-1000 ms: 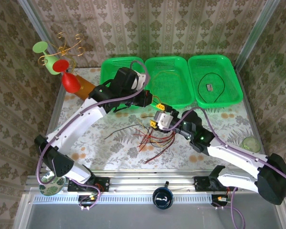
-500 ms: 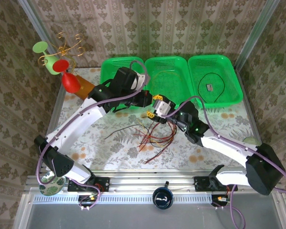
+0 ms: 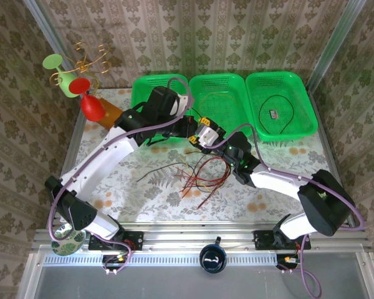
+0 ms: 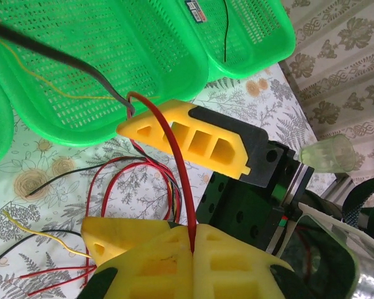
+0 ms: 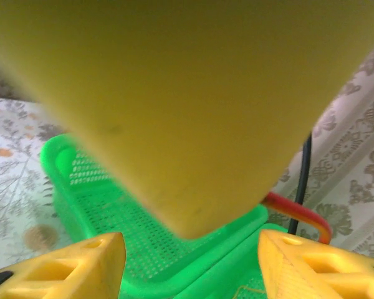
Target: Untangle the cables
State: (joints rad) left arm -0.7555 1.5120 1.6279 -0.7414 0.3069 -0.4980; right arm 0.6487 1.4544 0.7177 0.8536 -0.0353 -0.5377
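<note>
A tangle of thin red, brown, yellow and black cables (image 3: pixel 202 177) lies on the flowered tablecloth in mid-table. My left gripper (image 4: pixel 193 230) is shut on one red cable (image 4: pixel 177 168), which rises from its yellow fingertips and arcs over a finger of the right gripper (image 4: pixel 181 134). In the top view the left gripper (image 3: pixel 187 128) and right gripper (image 3: pixel 204 135) meet just in front of the middle basket. My right gripper (image 5: pixel 190 240) is open, with the left gripper's yellow finger (image 5: pixel 174 93) looming blurred just above its gap. The red cable (image 5: pixel 299 216) and a black cable (image 5: pixel 305 177) pass beside its right finger.
Three green baskets (image 3: pixel 221 134) line the back; the middle one holds a yellow wire (image 3: pixel 215 99), the right one a black cable (image 3: pixel 280 112). Red and green glasses (image 3: pixel 90 106) stand at the back left. A patterned bowl (image 3: pixel 65 235) sits by the left base.
The right arm has swung up and left, bringing its gripper against the left gripper. The red loops on the table lie about where they were. The left arm has barely moved.
</note>
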